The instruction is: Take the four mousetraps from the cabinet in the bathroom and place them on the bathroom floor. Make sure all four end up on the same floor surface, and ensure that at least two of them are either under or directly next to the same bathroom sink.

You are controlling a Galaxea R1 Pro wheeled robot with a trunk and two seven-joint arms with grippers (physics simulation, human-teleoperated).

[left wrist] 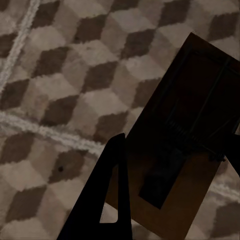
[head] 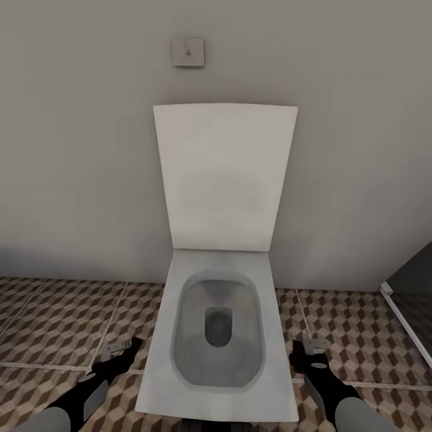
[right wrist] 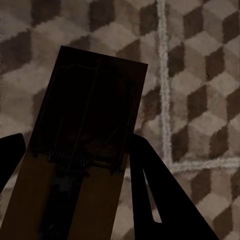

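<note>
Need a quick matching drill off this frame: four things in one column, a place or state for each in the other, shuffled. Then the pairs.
Things:
1. toilet lid
2. left pincer
3. right pincer
4. wall hook plate

Places or states:
A. on the wall above the toilet
B. raised upright against the wall
C. shut on a mousetrap, over the floor by the toilet's right side
D. shut on a mousetrap, over the floor by the toilet's left side

Pairs: 1-B, 2-D, 3-C, 4-A
</note>
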